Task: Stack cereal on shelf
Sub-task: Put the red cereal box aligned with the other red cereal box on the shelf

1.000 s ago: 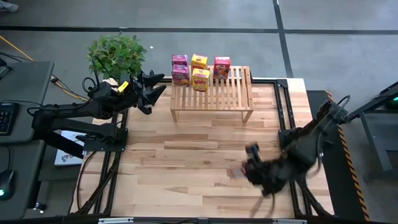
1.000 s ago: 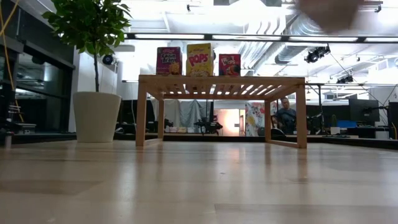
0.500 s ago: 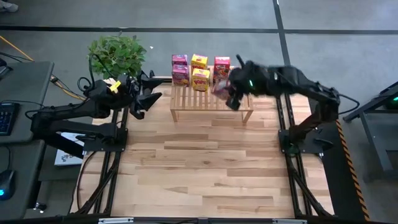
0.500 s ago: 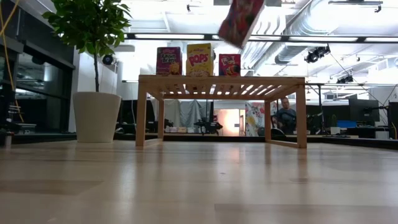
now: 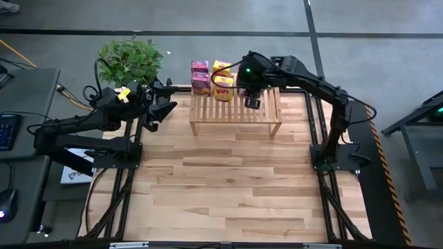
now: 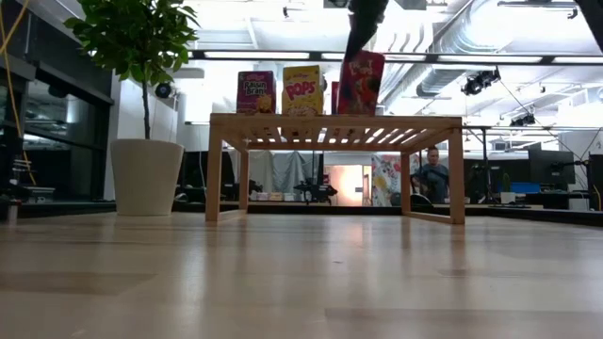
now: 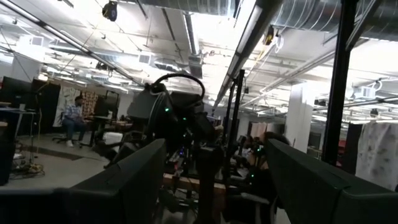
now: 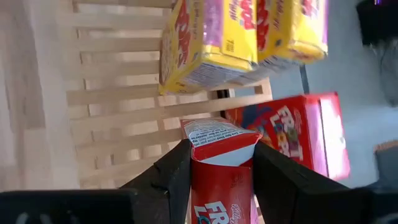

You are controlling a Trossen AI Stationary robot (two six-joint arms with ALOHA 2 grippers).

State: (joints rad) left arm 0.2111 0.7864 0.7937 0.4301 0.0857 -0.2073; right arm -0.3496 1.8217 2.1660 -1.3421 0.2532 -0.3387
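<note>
Left gripper (image 5: 168,105) waits, jaws apart, beyond the shelf's (image 5: 266,114) left end, beside a plant (image 5: 130,59). On the shelf's far-left part stand two pink boxes (image 5: 200,78), then two yellow boxes (image 5: 222,82), each pair one behind the other. Right gripper (image 5: 251,88) hangs over the slats just right of the yellow pair, jaws clamped on a red box (image 8: 219,155) held upright, probably so it lands standing in the front row. A second red box (image 8: 291,135) stands behind it. The yellow box alongside leaves little clearance; the shelf's right part is bare.
</note>
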